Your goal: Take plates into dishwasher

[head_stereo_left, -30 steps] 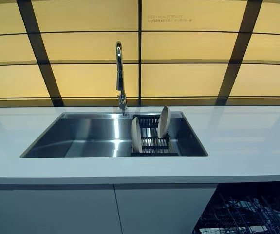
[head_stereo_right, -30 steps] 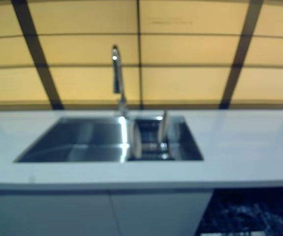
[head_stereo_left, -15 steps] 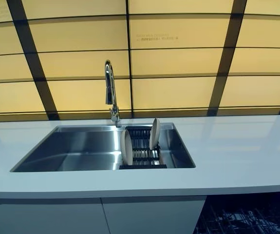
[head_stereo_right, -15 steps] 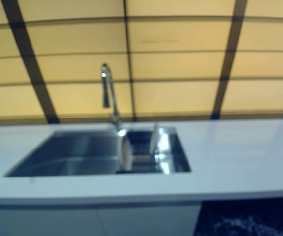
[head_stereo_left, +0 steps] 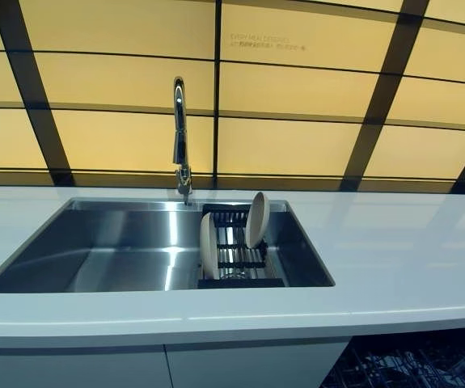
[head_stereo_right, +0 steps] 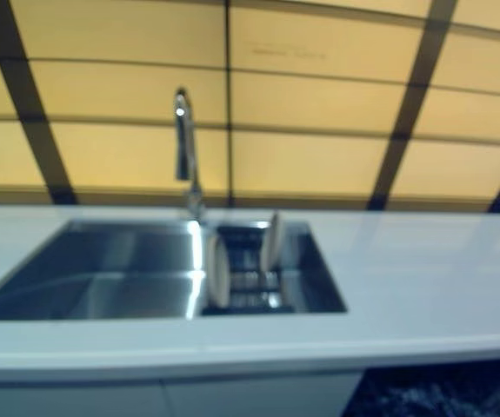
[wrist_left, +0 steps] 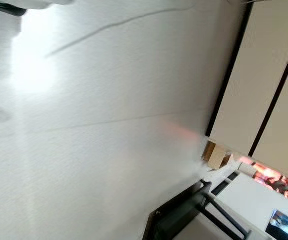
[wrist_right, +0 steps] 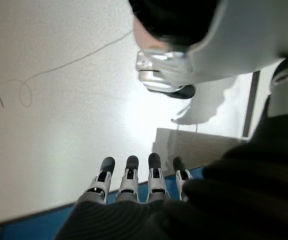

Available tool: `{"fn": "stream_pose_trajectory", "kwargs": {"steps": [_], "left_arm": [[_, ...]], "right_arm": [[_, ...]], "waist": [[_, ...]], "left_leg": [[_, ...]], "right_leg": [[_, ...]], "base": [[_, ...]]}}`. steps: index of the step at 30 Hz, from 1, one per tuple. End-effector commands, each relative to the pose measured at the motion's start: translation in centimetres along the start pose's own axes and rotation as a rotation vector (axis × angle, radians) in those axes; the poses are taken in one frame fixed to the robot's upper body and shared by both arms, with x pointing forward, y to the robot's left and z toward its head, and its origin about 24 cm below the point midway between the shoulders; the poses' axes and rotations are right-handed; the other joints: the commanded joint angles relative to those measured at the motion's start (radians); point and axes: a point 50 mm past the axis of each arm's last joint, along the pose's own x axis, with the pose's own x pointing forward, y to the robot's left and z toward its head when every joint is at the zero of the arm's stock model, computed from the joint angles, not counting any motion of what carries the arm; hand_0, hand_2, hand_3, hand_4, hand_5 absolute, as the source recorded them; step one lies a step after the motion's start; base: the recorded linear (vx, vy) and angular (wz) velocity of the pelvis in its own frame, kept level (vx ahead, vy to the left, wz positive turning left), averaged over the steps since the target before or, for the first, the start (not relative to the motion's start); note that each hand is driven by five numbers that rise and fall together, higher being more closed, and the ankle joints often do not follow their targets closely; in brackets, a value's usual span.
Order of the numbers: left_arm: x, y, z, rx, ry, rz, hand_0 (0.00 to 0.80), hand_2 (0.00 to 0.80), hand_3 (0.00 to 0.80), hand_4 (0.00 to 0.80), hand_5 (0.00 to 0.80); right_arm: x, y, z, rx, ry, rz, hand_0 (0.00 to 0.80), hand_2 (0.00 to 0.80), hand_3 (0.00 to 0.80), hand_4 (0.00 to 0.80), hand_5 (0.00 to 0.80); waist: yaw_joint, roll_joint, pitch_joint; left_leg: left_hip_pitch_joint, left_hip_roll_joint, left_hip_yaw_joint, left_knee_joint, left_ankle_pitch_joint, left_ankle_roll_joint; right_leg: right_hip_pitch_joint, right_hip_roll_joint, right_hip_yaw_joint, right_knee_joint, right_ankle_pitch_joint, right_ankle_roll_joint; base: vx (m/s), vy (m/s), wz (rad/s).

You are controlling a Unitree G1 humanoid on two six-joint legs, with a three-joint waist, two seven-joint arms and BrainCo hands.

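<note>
The head camera had swung since the earlier frames: the whole scene shifted, with the faucet (head_stereo_left: 180,137) and sink (head_stereo_left: 95,250) sliding across the view, so this was camera motion, not movement of any object. Judged as the robot re-aiming at the work, with no plate handled yet. The white table (head_stereo_left: 410,250) carried the sink; in its right part sat a dark rack (head_stereo_left: 236,259) holding two plates (head_stereo_left: 256,220) on edge, one nearer the front, one tilted behind, apart from each other as before. The dishwasher rack (head_stereo_left: 418,368) showed only as a cut-off corner below the table at lower right. The right hand (wrist_right: 133,185) hung over the floor, fingers straight and relaxed, holding nothing. The left hand appeared in no view; its wrist camera showed mostly floor and wall, so its fingers could not be told.
</note>
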Motion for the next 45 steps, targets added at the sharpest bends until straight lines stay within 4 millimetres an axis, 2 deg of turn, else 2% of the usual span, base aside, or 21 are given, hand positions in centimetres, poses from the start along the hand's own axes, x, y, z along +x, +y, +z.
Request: {"fn": "stream_pose_trajectory", "kwargs": {"steps": [1, 2, 5, 6, 7, 8, 9, 13, 15, 21, 23, 24, 27, 30, 31, 32, 35, 39, 43, 45], "left_arm": [[0.0, -0.1, 1.6, 0.127, -0.035, 0.009, 0.000, 0.000, 0.000, 0.000, 0.000], [0.0, 0.1, 1.7, 0.165, -0.036, 0.013, 0.000, 0.000, 0.000, 0.000, 0.000], [0.0, 0.3, 1.7, 0.176, -0.035, 0.016, 0.000, 0.000, 0.000, 0.000, 0.000], [0.0, 0.7, 2.0, 0.169, -0.033, 0.018, 0.000, 0.000, 0.000, 0.000, 0.000], [-0.1, 0.9, 2.3, 0.155, -0.040, 0.015, 0.000, 0.000, 0.000, 0.000, 0.000], [-0.1, 1.0, 3.1, 0.154, -0.059, 0.007, 0.000, 0.000, 0.000, 0.000, 0.000], [-0.1, 1.0, 3.4, 0.169, -0.077, 0.012, 0.000, 0.000, 0.000, 0.000, 0.000], [-0.2, 0.7, 3.7, 0.143, -0.091, 0.023, 0.000, 0.000, 0.000, 0.000, 0.000], [-0.1, -0.6, 2.9, 0.179, -0.075, -0.016, 0.000, 0.000, 0.000, 0.000, 0.000], [-0.1, 0.8, 1.9, 0.165, -0.016, 0.050, 0.000, 0.000, 0.000, 0.000, 0.000], [-0.1, 2.1, 1.6, 0.178, 0.004, 0.074, 0.000, 0.000, 0.000, 0.000, 0.000], [-0.1, 2.8, 1.3, 0.175, 0.013, 0.084, 0.000, 0.000, 0.000, 0.000, 0.000], [-0.1, 3.7, 0.4, 0.151, 0.035, 0.090, 0.000, 0.000, 0.000, 0.000, 0.000], [-0.2, 4.0, 0.1, 0.140, 0.041, 0.093, 0.000, 0.000, 0.000, 0.000, 0.000], [-0.2, 4.2, 0.0, 0.131, 0.045, 0.093, 0.000, 0.000, 0.000, 0.000, 0.000], [-0.2, 4.5, -0.2, 0.120, 0.048, 0.094, 0.000, 0.000, 0.000, 0.000, 0.000], [-0.2, 4.6, -0.5, 0.106, 0.053, 0.093, 0.000, 0.000, 0.000, 0.000, 0.000], [-0.2, 4.2, -1.1, 0.107, 0.064, 0.083, 0.000, 0.000, 0.000, 0.000, 0.000], [-0.2, 3.8, -1.9, 0.099, 0.074, 0.076, 0.000, 0.000, 0.000, 0.000, 0.000], [-0.1, 3.6, -2.2, 0.101, 0.074, 0.074, 0.000, 0.000, 0.000, 0.000, 0.000]], "right_arm": [[-0.5, 0.8, 3.6, -0.189, -0.139, 0.005, 0.000, 0.000, 0.000, 0.000, 0.000], [-0.6, 0.7, 4.1, -0.213, -0.165, -0.008, 0.000, 0.000, 0.000, 0.000, 0.000], [-0.7, 0.7, 4.3, -0.218, -0.173, -0.016, 0.000, 0.000, 0.000, 0.000, 0.000], [-0.9, 0.3, 4.8, -0.232, -0.191, -0.037, 0.000, 0.000, 0.000, 0.000, 0.000], [-1.0, 0.1, 5.1, -0.246, -0.200, -0.043, 0.000, 0.000, 0.000, 0.000, 0.000], [-1.1, -0.1, 5.5, -0.258, -0.225, -0.042, 0.000, 0.000, 0.000, 0.000, 0.000], [-1.2, -0.3, 5.8, -0.275, -0.242, -0.048, 0.000, 0.000, 0.000, 0.000, 0.000], [-1.3, -0.3, 6.2, -0.298, -0.248, -0.044, 0.000, 0.000, 0.000, 0.000, 0.000], [-1.5, 0.3, 6.6, -0.433, -0.287, 0.021, 0.000, 0.000, 0.000, 0.000, 0.000], [-2.6, 0.7, 8.9, -0.791, -0.403, 0.051, 0.000, 0.000, 0.000, 0.000, 0.000], [-4.3, 1.1, 11.5, -0.895, -0.499, 0.110, 0.000, 0.000, 0.000, 0.000, 0.000], [-6.2, 1.2, 13.5, -0.914, -0.561, 0.181, 0.000, 0.000, 0.000, 0.000, 0.000], [-11.4, 1.0, 16.4, -0.964, -0.699, 0.363, 0.000, 0.000, 0.000, 0.000, 0.000], [-13.5, 1.3, 16.8, -1.005, -0.749, 0.449, 0.000, 0.000, 0.000, 0.000, 0.000], [-15.2, 1.5, 16.9, -1.035, -0.778, 0.522, 0.000, 0.000, 0.000, 0.000, 0.000], [-17.7, 2.1, 17.1, -1.074, -0.819, 0.616, 0.000, 0.000, 0.000, 0.000, 0.000], [-20.9, 3.2, 17.6, -1.103, -0.898, 0.760, 0.000, 0.000, 0.000, 0.000, 0.000], [-23.8, 4.5, 18.6, -1.065, -1.006, 0.845, 0.000, 0.000, 0.000, 0.000, 0.000], [-24.0, 4.1, 19.3, -1.006, -1.058, 0.781, 0.000, 0.000, 0.000, 0.000, 0.000], [-24.2, 4.1, 19.2, -0.979, -1.046, 0.825, 0.000, 0.000, 0.000, 0.000, 0.000]], "waist": [[0.030, 0.001, -0.005], [0.017, 0.012, 0.003], [0.010, 0.015, 0.008], [-0.005, 0.016, 0.020], [-0.009, 0.020, 0.032], [-0.019, 0.016, 0.042], [-0.027, 0.022, 0.051], [-0.021, 0.017, 0.047], [-0.001, -0.004, 0.019], [0.027, -0.031, -0.005], [0.035, -0.048, -0.004], [0.034, -0.057, -0.006], [0.020, -0.067, -0.011], [0.011, -0.069, -0.014], [0.003, -0.070, -0.017], [-0.005, -0.069, -0.022], [-0.012, -0.069, -0.030], [-0.009, -0.065, -0.041], [-0.012, -0.062, -0.047], [-0.015, -0.061, -0.047]], "left_leg": [[-0.041, -0.048, -0.047, -0.027, 0.007, 0.043], [-0.020, -0.043, -0.067, -0.031, 0.001, 0.048], [-0.005, -0.043, -0.080, -0.035, -0.001, 0.048], [0.032, -0.032, -0.093, -0.045, -0.006, 0.038], [0.050, -0.017, -0.095, -0.048, -0.014, 0.028], [0.062, -0.011, -0.096, -0.049, -0.033, 0.021], [0.065, -0.004, -0.098, -0.049, -0.042, 0.020], [0.062, 0.000, -0.087, -0.049, -0.046, 0.015], [0.061, 0.000, -0.066, -0.049, -0.042, 0.004], [0.068, 0.003, -0.068, -0.049, -0.052, -0.008], [0.071, 0.005, -0.076, -0.049, -0.054, -0.009], [0.073, 0.006, -0.076, -0.049, -0.056, -0.008], [0.076, 0.008, -0.066, -0.049, -0.060, -0.011], [0.076, 0.008, -0.061, -0.049, -0.062, -0.013], [0.075, 0.008, -0.054, -0.049, -0.063, -0.015], [0.076, 0.009, -0.046, -0.049, -0.064, -0.017], [0.077, 0.009, -0.038, -0.049, -0.064, -0.020], [0.079, 0.010, -0.032, -0.049, -0.068, -0.020], [0.079, 0.012, -0.024, -0.049, -0.073, -0.018], [0.080, 0.013, -0.018, -0.049, -0.077, -0.016]], "right_leg": [[-0.037, -0.034, -0.030, 0.342, 0.120, 0.142], [-0.120, -0.022, -0.028, 0.421, 0.135, 0.146], [-0.153, -0.022, -0.035, 0.429, 0.136, 0.144], [-0.187, -0.070, -0.065, 0.320, 0.159, 0.138], [-0.184, -0.094, -0.082, 0.235, 0.158, 0.133], [-0.204, -0.107, -0.064, 0.114, 0.195, 0.139], [-0.201, -0.092, -0.045, 0.086, 0.180, 0.129], [-0.164, -0.089, -0.049, 0.028, 0.178, 0.127], [-0.067, -0.097, -0.091, -0.081, 0.193, 0.127], [-0.015, -0.102, -0.122, -0.120, 0.190, 0.129], [-0.011, -0.103, -0.133, -0.120, 0.190, 0.132], [-0.009, -0.102, -0.138, -0.119, 0.190, 0.132], [-0.011, -0.104, -0.136, -0.118, 0.192, 0.133], [-0.013, -0.104, -0.134, -0.118, 0.192, 0.134], [-0.015, -0.106, -0.132, -0.117, 0.193, 0.135], [-0.019, -0.107, -0.131, -0.114, 0.191, 0.136], [-0.020, -0.110, -0.129, -0.110, 0.186, 0.138], [-0.019, -0.117, -0.129, -0.108, 0.182, 0.142], [-0.020, -0.120, -0.125, -0.108, 0.179, 0.144], [-0.019, -0.120, -0.121, -0.110, 0.178, 0.145]], "base": [[0.078, 0.016, -0.08], [0.059, 0.010, -0.09], [0.069, -0.021, -0.16], [0.167, -0.116, 0.15], [0.194, -0.215, 0.22], [0.112, -0.205, 0.22], [0.073, -0.156, 0.25], [0.054, -0.073, 0.37], [0.212, -0.106, 0.65], [0.096, -0.065, 0.25], [0.076, -0.108, 0.03], [0.079, -0.080, 0.01], [0.063, -0.013, 0.01], [0.010, 0.005, 0.00], [0.041, 0.051, 0.01], [0.048, 0.061, -0.03], [0.054, 0.052, -0.21], [0.042, 0.048, -0.19], [0.013, 0.044, -0.03], [-0.007, 0.054, -0.08]]}}
